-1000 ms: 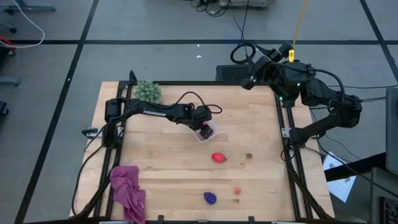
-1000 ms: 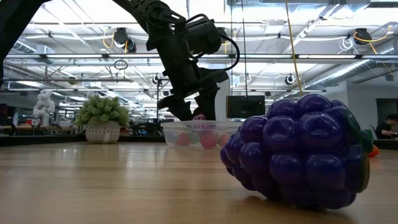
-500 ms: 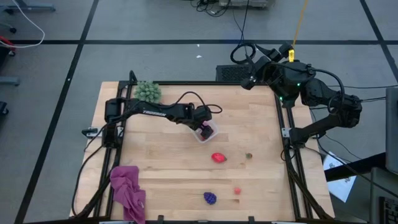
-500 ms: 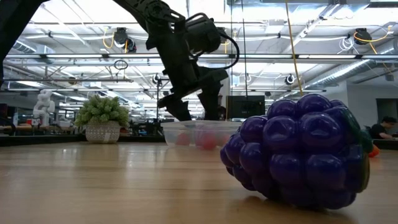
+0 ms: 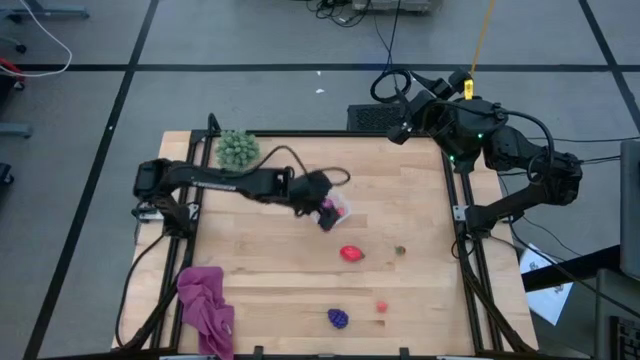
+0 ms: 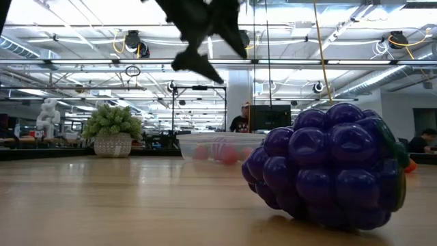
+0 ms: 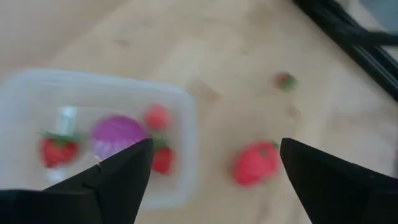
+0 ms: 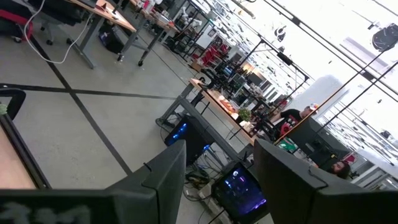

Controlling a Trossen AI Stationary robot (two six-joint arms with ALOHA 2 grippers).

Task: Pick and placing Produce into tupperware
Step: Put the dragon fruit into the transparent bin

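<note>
The tupperware (image 5: pixel 341 208) is a clear box resting flat on the table's middle; in the left wrist view the tupperware (image 7: pixel 37 99) holds a purple piece (image 7: pixel 117 134) and three red strawberry-like pieces (image 7: pixel 59 150). My left gripper (image 5: pixel 324 214) hovers open and empty above its near-left corner, high above the tupperware (image 6: pixel 218 145) in the low view. On the table lie a red piece (image 5: pixel 351 253), a small brownish piece (image 5: pixel 400 250), a tiny red piece (image 5: pixel 381 307) and purple grapes (image 5: pixel 339 319). My right gripper (image 8: pixel 221 186) waits open, off the far-right corner.
A spiky green plant (image 5: pixel 238 148) stands at the far-left corner. A magenta cloth (image 5: pixel 205 305) lies bunched at the near-left edge. The purple grapes (image 6: pixel 328 167) fill the low view's foreground. A black frame (image 5: pixel 462 215) runs along the table's right edge.
My left gripper has risen from just over the tupperware to well above it, mostly in the last half second, and its arm has swung back toward the left edge. The tupperware and the loose pieces on the table have stayed where they were.
</note>
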